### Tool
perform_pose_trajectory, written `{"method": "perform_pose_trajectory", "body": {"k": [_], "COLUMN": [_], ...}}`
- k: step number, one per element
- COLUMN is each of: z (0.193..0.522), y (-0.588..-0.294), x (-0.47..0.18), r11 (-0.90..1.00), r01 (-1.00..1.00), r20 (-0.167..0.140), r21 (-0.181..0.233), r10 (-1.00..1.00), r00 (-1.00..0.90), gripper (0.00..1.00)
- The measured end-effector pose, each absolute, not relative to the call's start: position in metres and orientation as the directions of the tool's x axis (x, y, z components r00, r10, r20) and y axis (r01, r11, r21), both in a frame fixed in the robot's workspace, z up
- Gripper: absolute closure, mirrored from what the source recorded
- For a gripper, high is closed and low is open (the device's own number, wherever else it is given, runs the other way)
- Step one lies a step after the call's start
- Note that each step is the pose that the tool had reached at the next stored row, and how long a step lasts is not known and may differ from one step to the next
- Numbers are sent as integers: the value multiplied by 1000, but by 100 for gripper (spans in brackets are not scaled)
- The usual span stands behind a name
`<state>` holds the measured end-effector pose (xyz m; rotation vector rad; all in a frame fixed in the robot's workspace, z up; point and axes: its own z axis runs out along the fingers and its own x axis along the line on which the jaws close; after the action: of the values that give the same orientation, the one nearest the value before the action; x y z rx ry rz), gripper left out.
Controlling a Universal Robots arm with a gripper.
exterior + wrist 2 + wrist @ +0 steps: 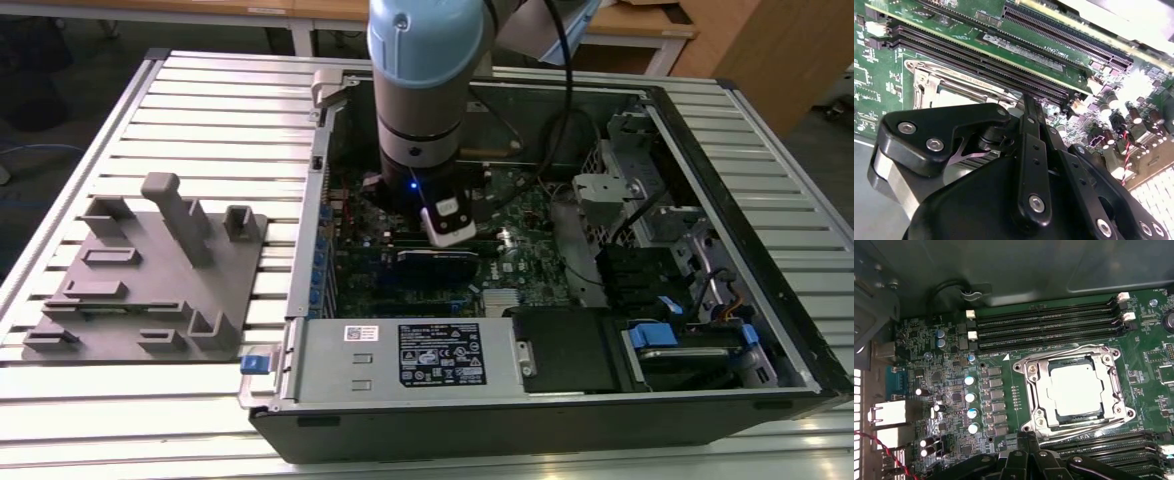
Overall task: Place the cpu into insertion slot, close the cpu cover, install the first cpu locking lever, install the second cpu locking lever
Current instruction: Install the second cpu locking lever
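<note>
Arm: in the exterior view the arm reaches straight down into the open computer case [747, 330], its wrist over the green motherboard [527, 255] in the middle of the frame.

Gripper: the gripper [1026, 107] fills the lower half of the second wrist view – its black linkages converge to a narrow point with no gap visible, so the fingers look drawn together and appear to hold nothing. Its tip sits low-centre in the first wrist view too, just below the socket.

cpu: the cpu [1075, 390] lies flat in the insertion slot [1039, 416], right of centre in the first wrist view, its pale metal top facing up.

cpu cover: the cpu cover [1034, 385] is down around the chip, framing it on all four sides.

Levers: thin wire levers [1089, 347] run along the cover's upper and lower edges; whether each is hooked under its catch I cannot tell.

Stage: seating and covering look done; the work seems to be at the levers.

Doing it well: press on the lever's end rather than its middle, sweep it outward past the hook, then down – steadily, clear of the memory slots [1044, 327] nearby.
</note>
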<state>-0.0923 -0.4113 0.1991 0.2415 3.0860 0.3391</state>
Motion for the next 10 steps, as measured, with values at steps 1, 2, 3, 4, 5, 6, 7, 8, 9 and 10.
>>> {"method": "perform_pose_trajectory", "body": {"k": [1, 2, 3, 4, 5, 6, 7, 8, 9, 10], "z": [198, 198, 197, 197, 197, 197, 196, 196, 196, 195], "y": [-411, -411, -411, -411, -411, -411, -411, -411, -411, -411], "x": [-92, -92, -92, -92, -92, -92, -92, -92, -92, -92], "r11": [964, 964, 963, 962, 961, 960, 960, 959, 958, 957], "r01": [151, 151, 151, 151, 151, 151, 151, 151, 151, 151], "r20": [-10, -10, -10, -9, -8, -8, -7, -7, -6, -6], "r21": [219, 220, 223, 228, 232, 235, 238, 240, 244, 247], "r10": [157, 157, 157, 157, 157, 157, 157, 157, 157, 157], "r00": [-988, -988, -988, -988, -988, -988, -988, -988, -988, -988], "gripper": [90, 90, 90, 90, 90, 90, 90, 90, 90, 90]}}
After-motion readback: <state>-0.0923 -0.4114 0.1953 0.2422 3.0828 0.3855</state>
